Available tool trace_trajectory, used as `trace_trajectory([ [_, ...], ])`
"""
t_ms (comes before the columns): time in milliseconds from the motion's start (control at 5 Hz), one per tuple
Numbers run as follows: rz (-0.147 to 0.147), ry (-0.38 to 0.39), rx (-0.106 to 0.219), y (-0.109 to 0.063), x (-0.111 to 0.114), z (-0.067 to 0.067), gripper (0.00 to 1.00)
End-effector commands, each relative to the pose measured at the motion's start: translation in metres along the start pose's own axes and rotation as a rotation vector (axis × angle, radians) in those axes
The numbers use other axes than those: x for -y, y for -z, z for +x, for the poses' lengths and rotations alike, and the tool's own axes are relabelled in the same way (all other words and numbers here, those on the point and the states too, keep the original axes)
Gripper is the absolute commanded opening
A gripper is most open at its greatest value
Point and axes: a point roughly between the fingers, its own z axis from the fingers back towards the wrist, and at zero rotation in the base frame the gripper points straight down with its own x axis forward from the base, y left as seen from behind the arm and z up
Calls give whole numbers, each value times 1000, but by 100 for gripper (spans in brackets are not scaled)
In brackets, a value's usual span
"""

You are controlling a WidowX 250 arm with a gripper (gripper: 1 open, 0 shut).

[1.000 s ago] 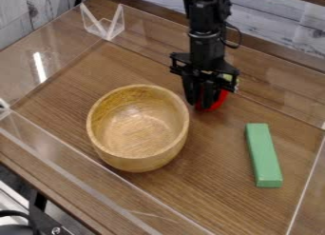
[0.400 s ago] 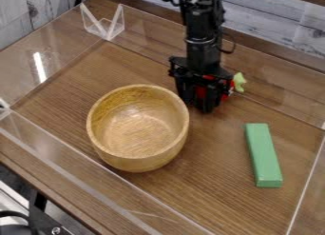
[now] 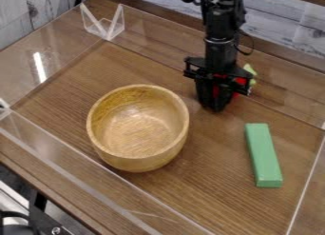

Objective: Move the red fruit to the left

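Red fruit point(image 3: 237, 91): seen just beyond the bowl point(image 3: 139, 127), off the far right part of its rim, with the gripper point(image 3: 219, 102) directly over and in front of it. Mostly screened by the black fingers; only patches of red and a bit of green leaf point(image 3: 250, 73) made out.

State of the hand: fingers lowered around or against the fruit; whether they are spread or closed on it cannot be told. No grip confirmed.

Handling, as judged: a light toy, probably hollow or hard plastic. Gloss suggests a smooth, slippery skin; little give expected, low risk of bruising. Round sides likely to be rolled or squirted out if pinched high or off centre. Leafy top thought thin and bendable, poor as a handle.

Hold best taken at the widest part of the body, one finger on each side, level with the middle, leaves left free between. Moderate squeeze advised, then a short lift before any carry toward the bowl's side, since the rim could be knocked if travel is kept low.
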Motion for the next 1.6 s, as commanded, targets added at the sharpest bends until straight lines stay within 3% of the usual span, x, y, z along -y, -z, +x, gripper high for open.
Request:
trace_trajectory([
  [0, -2, 11, 27, -10, 0, 2, 100],
  [200, -7, 16, 28, -15, -2, -1, 0],
  [400, -9, 56, 23, -21, -12, -2, 0],
  [600, 5, 149, 72, -51, -16, 1, 0],
  [800, 28, 169, 139, -87, -11, 0, 0],
  [1000, 42, 176, 181, -114, -19, -1, 0],
  [1200, 47, 169, 195, -121, -22, 1, 0],
  [1400, 49, 162, 186, -115, -21, 5, 0],
])
